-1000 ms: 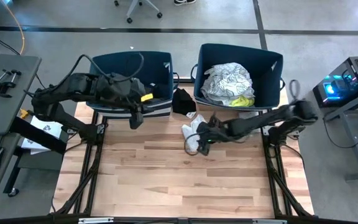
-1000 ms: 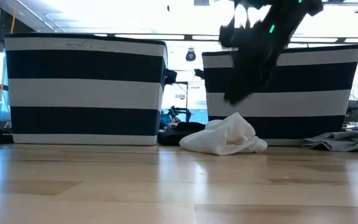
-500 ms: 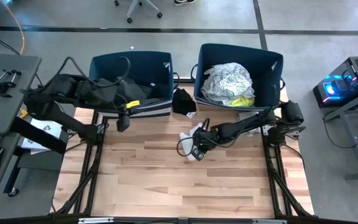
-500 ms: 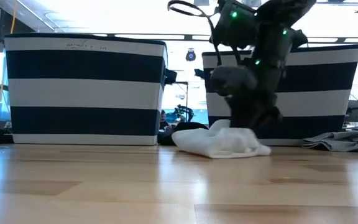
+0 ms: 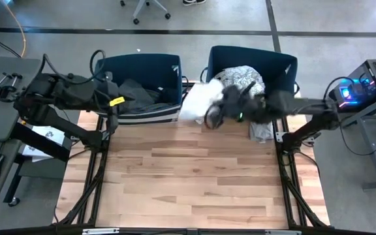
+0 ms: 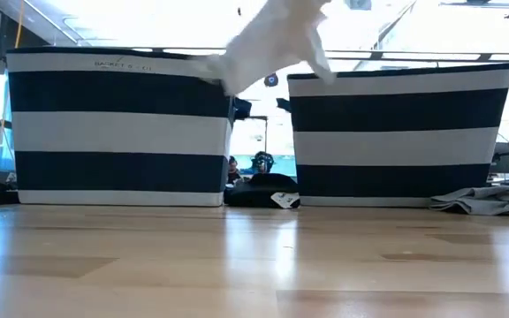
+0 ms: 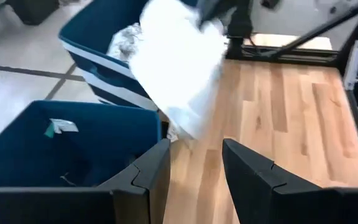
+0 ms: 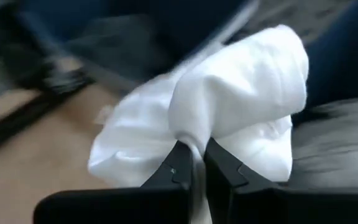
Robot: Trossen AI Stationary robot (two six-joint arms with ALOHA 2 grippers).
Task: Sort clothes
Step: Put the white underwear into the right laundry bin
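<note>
White garment (image 5: 198,103) in right end effector (image 5: 215,115)

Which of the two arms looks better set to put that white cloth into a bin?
The right: its pincer is shut on the white cloth, lifted between the two bins. The left pincer hangs open and empty beside the left bin.

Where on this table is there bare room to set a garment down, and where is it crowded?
Bare wood runs from the two bins to the near edge, between the side frames. It is crowded at the back: between the left bin and right bin the right gripper holds the white garment above a black garment, and a grey garment lies beside the right bin.
</note>
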